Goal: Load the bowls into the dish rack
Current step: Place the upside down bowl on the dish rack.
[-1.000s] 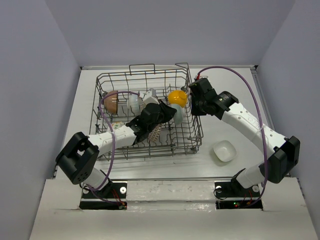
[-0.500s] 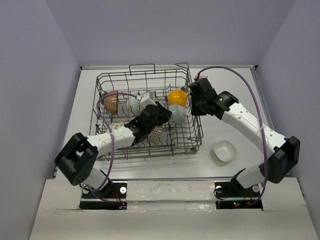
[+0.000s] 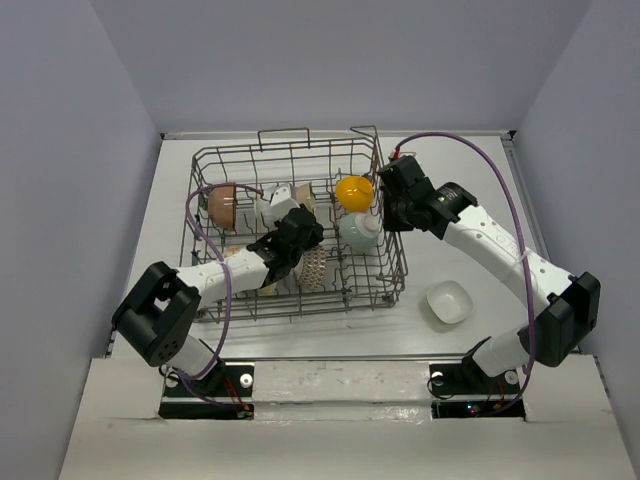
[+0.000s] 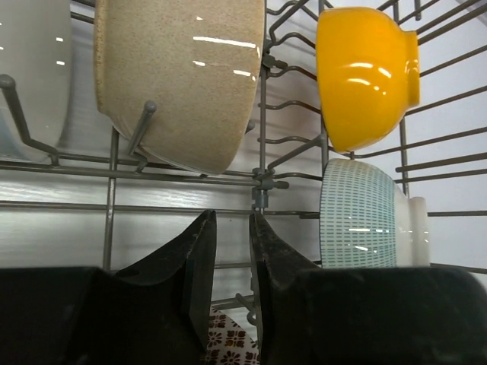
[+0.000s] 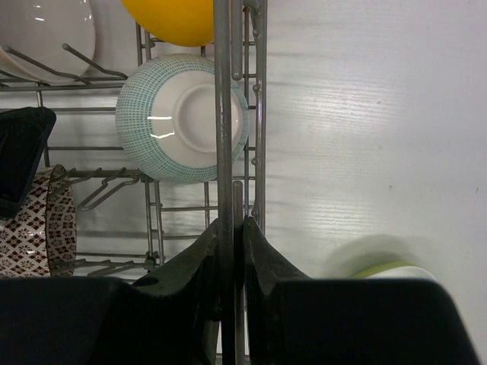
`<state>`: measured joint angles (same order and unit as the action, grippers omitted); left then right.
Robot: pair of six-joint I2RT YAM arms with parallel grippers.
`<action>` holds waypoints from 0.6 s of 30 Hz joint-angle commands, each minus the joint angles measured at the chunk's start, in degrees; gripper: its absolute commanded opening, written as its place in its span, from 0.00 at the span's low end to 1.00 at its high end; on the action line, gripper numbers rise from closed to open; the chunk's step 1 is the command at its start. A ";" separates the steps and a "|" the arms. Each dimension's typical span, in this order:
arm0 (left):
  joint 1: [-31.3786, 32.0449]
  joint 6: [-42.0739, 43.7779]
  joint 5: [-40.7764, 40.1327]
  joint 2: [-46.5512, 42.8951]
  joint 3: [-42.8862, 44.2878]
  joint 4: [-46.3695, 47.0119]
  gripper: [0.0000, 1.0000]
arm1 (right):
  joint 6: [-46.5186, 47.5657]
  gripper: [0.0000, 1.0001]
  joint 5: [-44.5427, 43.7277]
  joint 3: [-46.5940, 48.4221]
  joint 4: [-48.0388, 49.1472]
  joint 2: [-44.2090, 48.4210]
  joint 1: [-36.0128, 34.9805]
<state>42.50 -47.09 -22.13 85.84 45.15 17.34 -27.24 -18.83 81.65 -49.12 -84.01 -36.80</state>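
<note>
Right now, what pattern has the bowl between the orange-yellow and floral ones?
The round ceramic bowl has a teal grid on white; right wrist view best.

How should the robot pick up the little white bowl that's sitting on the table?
Grab the white bowl by its rim, coming straight down from above. It sits upright on the table beside the dish rack, open side up, so one finger can probably go inside and one outside its thin wall.
</note>
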 commanded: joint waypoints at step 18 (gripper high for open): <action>3.38 12.19 -2.04 -4.19 15.58 -20.42 0.47 | -1.32 0.13 -3.93 9.40 -3.34 -1.07 0.59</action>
<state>45.69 -38.24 -23.22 85.14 56.07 -0.10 -27.27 -19.31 85.12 -53.54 -85.91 -36.82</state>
